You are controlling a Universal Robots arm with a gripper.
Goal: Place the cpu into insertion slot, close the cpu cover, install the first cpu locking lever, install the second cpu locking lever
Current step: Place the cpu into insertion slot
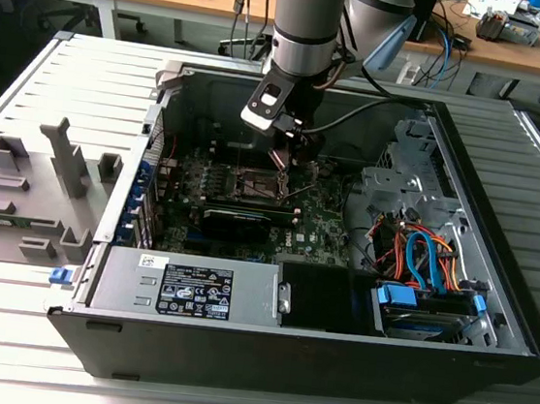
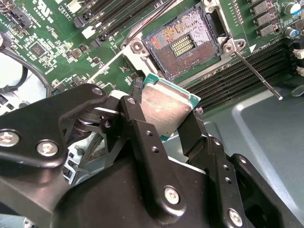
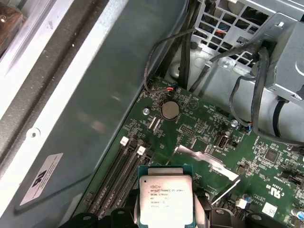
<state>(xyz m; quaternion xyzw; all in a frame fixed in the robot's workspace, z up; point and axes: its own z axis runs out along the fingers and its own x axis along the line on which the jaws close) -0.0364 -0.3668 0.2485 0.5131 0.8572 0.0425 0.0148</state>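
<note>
Your end effector (image 2: 161, 113) is clamped on the cpu (image 2: 168, 104). One finger (image 2: 135, 118) sits on each of two opposite edges, and the silver top faces the camera in both wrist views. The chip hangs in the air, clear of the motherboard (image 2: 57, 47) and short of the insertion slot (image 2: 183, 45). The slot lies open with its dark contact field bare.

In the exterior view the arm reaches down into the open computer case (image 1: 491, 315), over the middle of the board.

The bright plate standing up beside the socket in the first wrist view (image 3: 204, 159) is probably the cpu cover swung back, though that angle makes it hard to be sure. A thin locking lever (image 2: 259, 76) juts out past one corner of the socket, across the memory slots (image 2: 228, 76).

To seat the chip well:
- Square its edges to the socket rim before you lower it. From here it looks rotated a little against the frame.
- Match the notched corner.
- Keep it level so all four sides land together.
- Come down slowly and let it drop in under its own weight. Pressing on a misaligned chip would likely bend the contacts.
- Watch that the fingers clear the rim and the lever.
</note>
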